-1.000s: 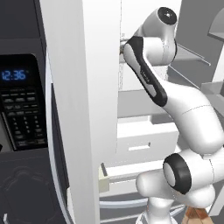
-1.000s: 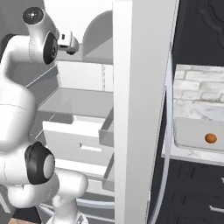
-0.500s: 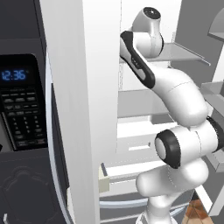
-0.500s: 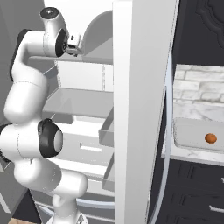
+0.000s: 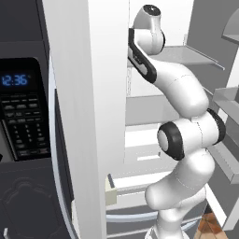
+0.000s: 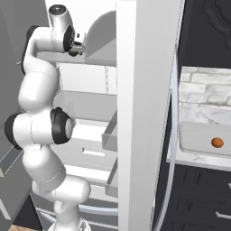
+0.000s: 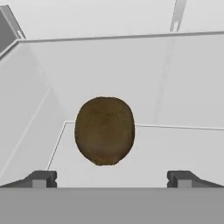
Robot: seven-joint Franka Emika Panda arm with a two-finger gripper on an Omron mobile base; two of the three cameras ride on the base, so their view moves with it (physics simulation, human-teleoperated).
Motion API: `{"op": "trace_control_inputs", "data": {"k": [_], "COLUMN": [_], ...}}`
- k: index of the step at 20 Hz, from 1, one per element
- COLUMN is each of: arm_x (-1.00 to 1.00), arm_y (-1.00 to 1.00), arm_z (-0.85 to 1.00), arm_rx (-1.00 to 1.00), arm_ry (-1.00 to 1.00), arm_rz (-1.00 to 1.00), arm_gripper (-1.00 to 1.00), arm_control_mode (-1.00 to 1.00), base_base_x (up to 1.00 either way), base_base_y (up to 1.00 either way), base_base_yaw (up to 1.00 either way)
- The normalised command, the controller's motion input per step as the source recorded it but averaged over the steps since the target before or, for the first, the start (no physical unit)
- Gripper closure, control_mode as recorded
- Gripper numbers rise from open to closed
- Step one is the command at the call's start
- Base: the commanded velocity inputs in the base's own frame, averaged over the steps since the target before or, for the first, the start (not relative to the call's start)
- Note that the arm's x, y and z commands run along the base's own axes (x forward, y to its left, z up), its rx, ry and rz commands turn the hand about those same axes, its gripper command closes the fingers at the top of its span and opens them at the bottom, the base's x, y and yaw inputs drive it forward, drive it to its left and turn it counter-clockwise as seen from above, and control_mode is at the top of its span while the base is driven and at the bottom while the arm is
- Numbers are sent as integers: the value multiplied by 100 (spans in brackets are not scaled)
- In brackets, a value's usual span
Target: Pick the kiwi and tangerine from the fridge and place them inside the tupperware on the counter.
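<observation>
Kiwi (image 7: pixel 104 130) sits on a pale grey fridge shelf, seen in the hand view just ahead of the fingers (image 7: pixel 112 178), centred between the two dark tips & a bit beyond them, not touching either. Fingers spread wide, nothing held; tips stand well out to each side of the fruit. Shelf back wall & a side wall of the compartment show behind the kiwi, w/ a thin rail line running across above it.

Fridge (image 5: pixel 88 116) stands open; its white door edge runs down the middle of the left base view, w/ grey shelves and a white inner drawer behind the arm. Arm reaches up & into the upper shelf level, wrist at the top of both base views, hand pointing into the compartment. In the right base view the hand end (image 6: pixel 77 44) is right at the front of the upper shelf, beside the door edge.

Tangerine (image 6: pixel 217 142) lies inside the tupperware (image 6: pixel 198 137), toward its right part, on the container floor. Tupperware rests on the marble worktop (image 6: pixel 195 160) right of the fridge, in front of the pale brick wall, dark cabinets below.

Wall oven w/ blue clock (image 5: pixel 14 80) showing 12:36 is left of the fridge door in the left base view, keypad under the clock.
</observation>
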Motion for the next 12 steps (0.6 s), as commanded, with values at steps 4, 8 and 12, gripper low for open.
{"op": "trace_control_inputs", "data": {"k": [4, 8, 12], "arm_x": [43, 41, 28], "arm_y": [14, 11, 2], "arm_z": [-14, -17, -20], "arm_rx": [0, -1, -3], "arm_ry": [0, 0, 0], "arm_rz": [0, 0, 0], "arm_gripper": [-100, -100, -100], "arm_control_mode": [-100, -100, -100], "base_base_x": [0, 0, 0], "base_base_y": [0, 0, 0], "base_base_yaw": [0, 0, 0]}}
